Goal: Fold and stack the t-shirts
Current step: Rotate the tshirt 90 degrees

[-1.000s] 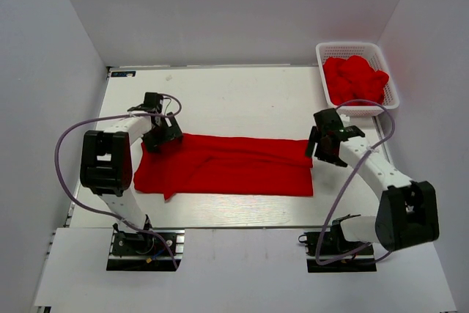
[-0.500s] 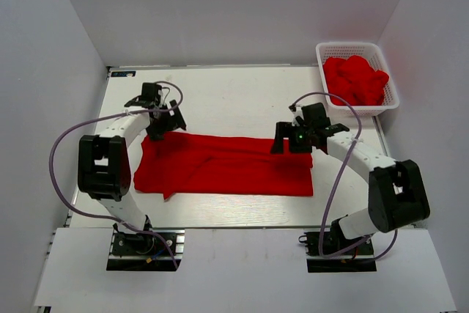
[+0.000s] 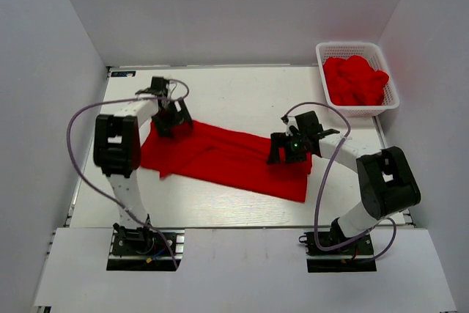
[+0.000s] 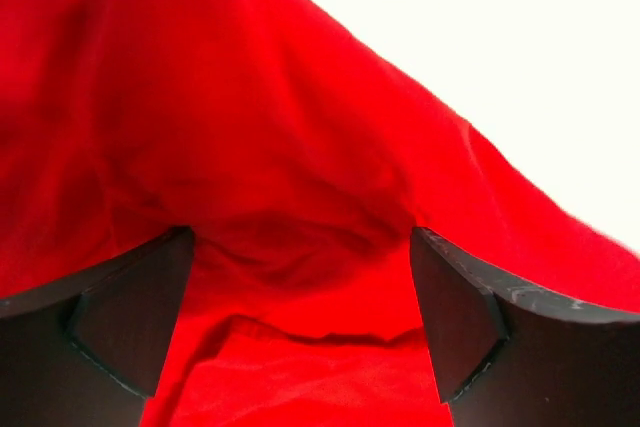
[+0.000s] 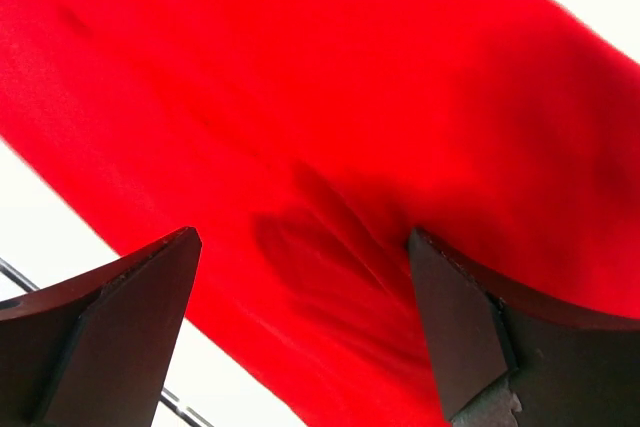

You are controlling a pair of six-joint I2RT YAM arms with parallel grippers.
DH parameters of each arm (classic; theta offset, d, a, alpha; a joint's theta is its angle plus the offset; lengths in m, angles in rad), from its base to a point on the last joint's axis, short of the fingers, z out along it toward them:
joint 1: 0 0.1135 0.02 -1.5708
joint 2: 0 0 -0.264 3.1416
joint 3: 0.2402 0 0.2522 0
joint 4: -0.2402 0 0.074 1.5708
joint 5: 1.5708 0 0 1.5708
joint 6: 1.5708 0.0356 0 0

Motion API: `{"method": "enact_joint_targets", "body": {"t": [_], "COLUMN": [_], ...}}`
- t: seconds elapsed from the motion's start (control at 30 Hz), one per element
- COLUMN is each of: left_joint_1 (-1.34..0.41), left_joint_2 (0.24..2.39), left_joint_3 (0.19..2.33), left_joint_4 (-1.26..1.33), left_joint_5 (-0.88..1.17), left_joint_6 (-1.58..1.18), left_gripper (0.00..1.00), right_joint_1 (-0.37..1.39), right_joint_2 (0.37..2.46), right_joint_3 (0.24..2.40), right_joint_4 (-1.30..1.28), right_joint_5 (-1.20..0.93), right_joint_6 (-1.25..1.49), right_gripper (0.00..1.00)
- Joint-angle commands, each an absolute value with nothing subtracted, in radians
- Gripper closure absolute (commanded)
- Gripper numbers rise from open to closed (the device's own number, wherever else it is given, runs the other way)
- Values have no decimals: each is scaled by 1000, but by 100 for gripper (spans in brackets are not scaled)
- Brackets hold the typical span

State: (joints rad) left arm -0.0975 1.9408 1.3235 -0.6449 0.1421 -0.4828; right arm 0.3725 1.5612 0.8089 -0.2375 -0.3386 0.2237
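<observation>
Right gripper (image 5: 300, 239) poised over a plain bright red cloth t-shirt (image 5: 300, 87)

The red fabric filled most of the frame, running as a broad band from upper left to lower right. The gripper's two dark, wedge-shaped fingers (image 5: 115, 332) stood wide apart at the bottom corners, with cloth lying in the gap between them. There the cloth showed darker, shallow creases. Bare white table (image 5: 40, 227) showed below the cloth's lower-left edge and again in the top right corner.
</observation>
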Motion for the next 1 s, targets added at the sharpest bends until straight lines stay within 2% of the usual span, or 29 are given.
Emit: {"method": "enact_joint_targets", "body": {"t": [0.0, 0.03, 0.07, 0.1, 0.13, 0.17, 0.2, 0.23, 0.27, 0.3, 0.37, 0.4, 0.6, 0.8, 0.97], "left_joint_1": [-115, -126, -138, -138, -155, -164, -185, -196, -208, -233, -261, -274, -318, -327, -327], "left_joint_2": [2196, 2263, 2413, 2493, 2576, 2658, 2791, 2831, 2855, 2868, 2908, 2925, 2927, 2927, 2829], "left_joint_3": [1595, 1688, 1900, 2019, 2139, 2362, 2443, 2486, 2474, 2456, 2473, 2494, 2454, 2454, 2445], "left_joint_4": [-561, -571, -583, -601, -601, -577, -531, -452, -232, -142, -8, 4, 91, 81, 55], "left_joint_5": [130, 153, 220, 250, 349, 403, 447, 544, 563, 563, 522, 500, 410, 356, 328], "left_joint_6": [-445, -430, -419, -419, -419, -431, -487, -527, -582, -695, -745, -746, -746, -746, -695], "left_gripper": [0, 0, 0, 0, 0, 0, 0, 0, 0, 0, 0, 0, 0, 0, 0], "right_joint_1": [409, 417, 454, 469, 504, 526, 570, 615, 641, 702, 747, 809, 888, 908, 910], "right_joint_2": [1578, 1588, 1594, 1601, 1605, 1615, 1627, 1635, 1667, 1684, 1733, 1770, 1888, 1875, 1809], "right_joint_3": [767, 758, 752, 746, 746, 750, 770, 779, 796, 860, 934, 975, 1104, 1124, 1158], "right_joint_4": [-253, -258, -271, -275, -278, -285, -294, -293, -291, -290, -263, -243, -158, -189, -233], "right_joint_5": [-390, -425, -429, -445, -455, -483, -514, -532, -595, -616, -682, -699, -685, -597, -537], "right_joint_6": [143, 112, 92, 92, 51, 35, 9, -29, -41, -60, -80, -84, -52, -51, -67], "right_gripper": [10, 10, 10, 10, 10, 10, 10, 10, 10, 10, 10, 10, 10, 10, 10]}}
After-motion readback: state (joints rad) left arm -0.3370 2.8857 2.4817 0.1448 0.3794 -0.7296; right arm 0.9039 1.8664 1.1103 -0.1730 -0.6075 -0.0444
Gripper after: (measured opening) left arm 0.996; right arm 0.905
